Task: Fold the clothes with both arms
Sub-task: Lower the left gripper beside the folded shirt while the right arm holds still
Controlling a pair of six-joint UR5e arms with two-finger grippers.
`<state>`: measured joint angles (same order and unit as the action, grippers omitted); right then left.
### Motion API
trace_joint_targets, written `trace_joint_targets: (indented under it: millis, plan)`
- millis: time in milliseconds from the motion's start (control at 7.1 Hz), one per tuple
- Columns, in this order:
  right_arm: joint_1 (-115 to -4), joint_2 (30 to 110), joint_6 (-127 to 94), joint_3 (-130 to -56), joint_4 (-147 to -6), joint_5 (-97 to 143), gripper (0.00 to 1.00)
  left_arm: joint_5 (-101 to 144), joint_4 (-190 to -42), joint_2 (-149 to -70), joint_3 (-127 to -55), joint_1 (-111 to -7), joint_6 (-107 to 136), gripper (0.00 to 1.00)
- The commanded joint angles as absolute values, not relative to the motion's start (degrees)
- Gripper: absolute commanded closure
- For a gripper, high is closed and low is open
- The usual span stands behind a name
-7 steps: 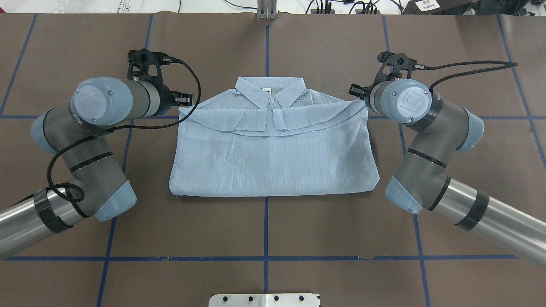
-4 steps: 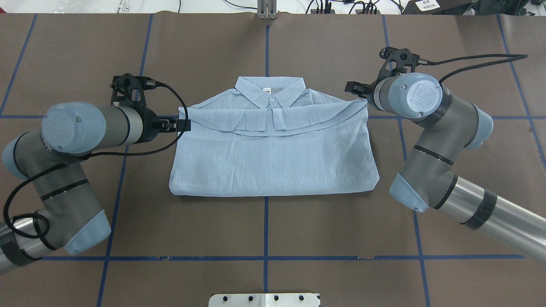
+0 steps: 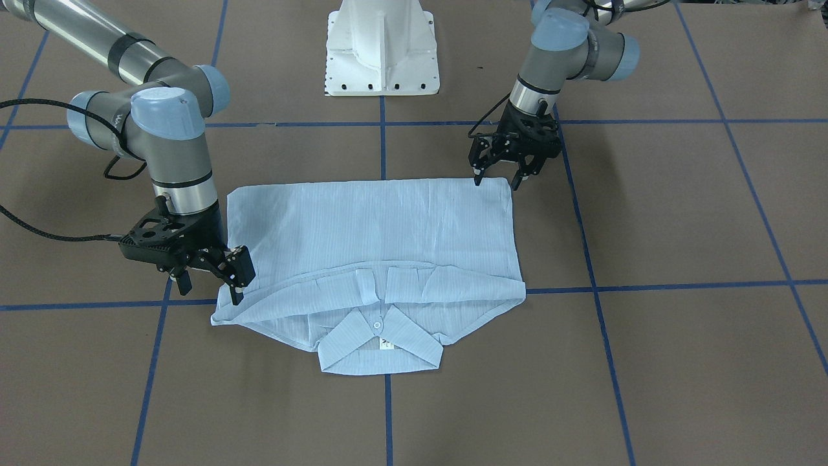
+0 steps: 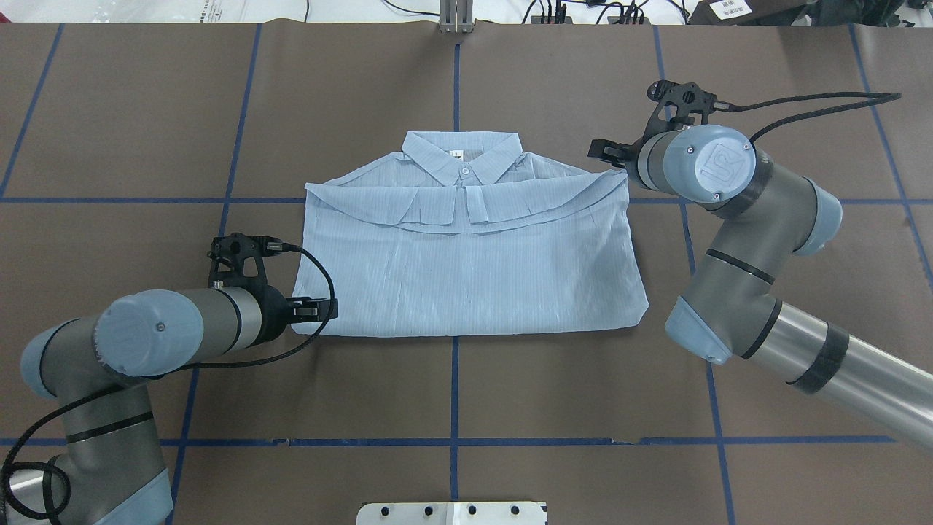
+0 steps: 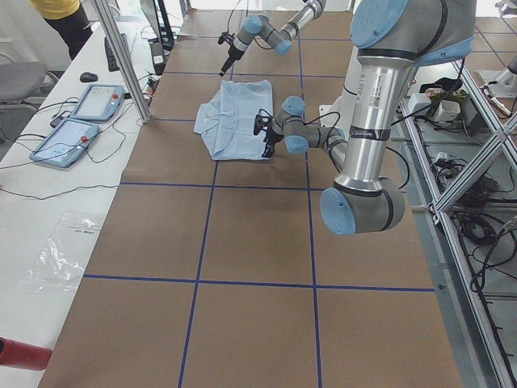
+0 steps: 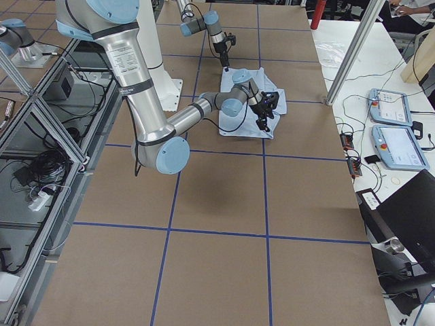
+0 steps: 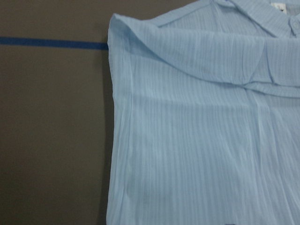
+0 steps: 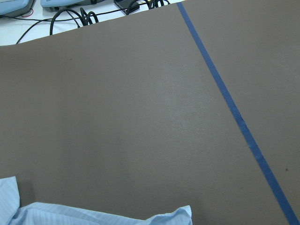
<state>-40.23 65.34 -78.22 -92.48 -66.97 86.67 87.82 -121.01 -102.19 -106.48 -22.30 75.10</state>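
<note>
The pale blue striped shirt [image 4: 466, 262] lies folded flat on the brown table, with its collar [image 4: 463, 157] at the far side and the hem edge toward the robot. It also shows in the front view [image 3: 375, 226]. My left gripper [image 4: 324, 311] is open and empty at the shirt's near left corner, as the front view [image 3: 497, 179] also shows. My right gripper [image 4: 596, 151] is open and empty by the far right shoulder corner, low over it in the front view [image 3: 210, 289]. The left wrist view is filled by the shirt's left edge [image 7: 197, 131]. The right wrist view shows a strip of cloth [image 8: 93, 215].
The white pedestal base [image 3: 381, 48] stands at the robot's side of the table. Blue tape lines [image 4: 455, 386] cross the brown table cover. Cables [image 4: 583, 11] lie past the far edge. Teach pendants [image 5: 81, 121] rest on a side table.
My left arm has swung from the shirt's far left shoulder corner back along the left edge to the near left corner. My right arm has risen slightly, then held still.
</note>
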Motion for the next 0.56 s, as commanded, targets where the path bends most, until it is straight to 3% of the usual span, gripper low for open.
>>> trace_joint_targets:
  millis: [0, 282, 423]
  plan:
    - [-40.17, 65.30, -78.22, -92.55, -66.97, 86.57, 0.00, 87.28, -120.94, -101.60, -105.65, -21.62, 75.76, 0.30]
    - [-40.17, 65.39, -78.22, -92.46, -66.97, 86.66, 0.00, 87.36, -120.94, -101.69, -104.94, -21.27, 75.76, 0.42]
    - [-40.17, 65.39, -78.22, -92.46, -66.97, 86.66, 0.00, 87.54, -120.94, -101.86, -104.94, -21.27, 75.94, 0.69]
